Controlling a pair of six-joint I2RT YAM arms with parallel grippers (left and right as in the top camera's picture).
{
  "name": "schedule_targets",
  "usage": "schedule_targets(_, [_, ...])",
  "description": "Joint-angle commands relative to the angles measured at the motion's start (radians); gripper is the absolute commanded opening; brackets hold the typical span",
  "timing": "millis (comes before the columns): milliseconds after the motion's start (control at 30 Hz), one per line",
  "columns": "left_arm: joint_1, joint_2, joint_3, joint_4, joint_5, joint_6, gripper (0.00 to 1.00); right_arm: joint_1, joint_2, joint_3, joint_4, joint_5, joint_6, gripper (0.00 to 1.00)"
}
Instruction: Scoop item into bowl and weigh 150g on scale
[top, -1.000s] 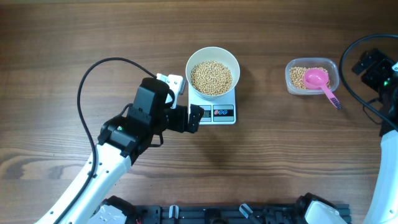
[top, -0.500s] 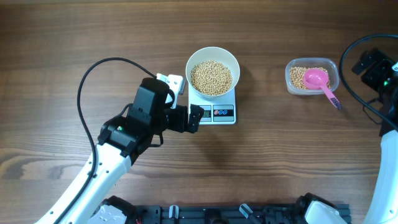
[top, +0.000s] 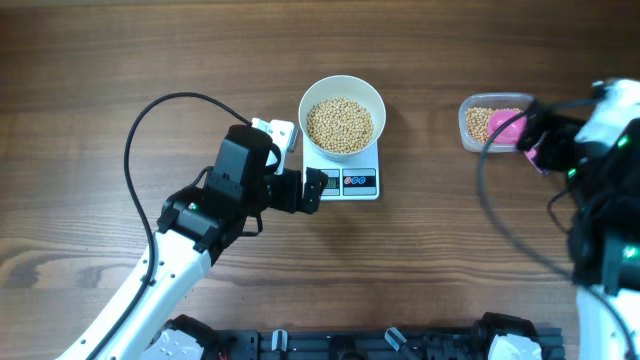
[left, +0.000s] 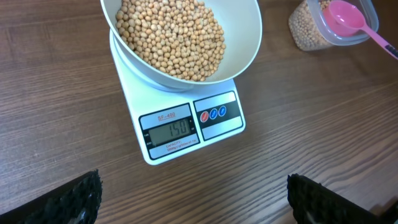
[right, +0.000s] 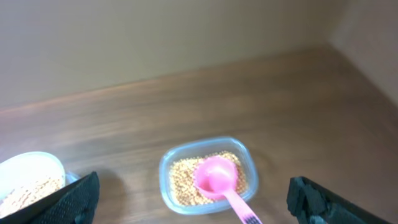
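Beans (left: 171, 34), round and tan, heap a smooth white bowl (left: 245, 43), seemingly glazed

1. The left arm rose from the lower left of the overhead frame toward the centre, its wrist black.
2. The left gripper (top: 318, 187) sat just left of centre, jaws spread wide and empty.
3. The right arm stood blurred at the right edge.
4. The right gripper (right: 193, 202) was open wide, empty, fingertips (right: 74, 196) at the lower corners.

A robot lab bench: bare wooden table (top: 120, 60), cabled arms.
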Motion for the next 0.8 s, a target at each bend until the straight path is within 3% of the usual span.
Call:
schedule_targets(0, [-0.005, -0.008, 0.0, 0.003, -0.01, 0.02, 1.0, 0.075, -0.103, -0.15, 0.131, 0.003, -0.13, 1.0])
schedule_targets(233, [-0.005, -0.008, 0.0, 0.002, -0.01, 0.02, 1.0, 0.121, -0.357, -0.485, 0.444, -0.047, -0.126, 1.0])
schedule_targets(767, [-0.005, -0.008, 0.0, 0.003, -0.01, 0.02, 1.0, 0.128, -0.762, -0.824, 0.602, -0.195, -0.116, 1.0])
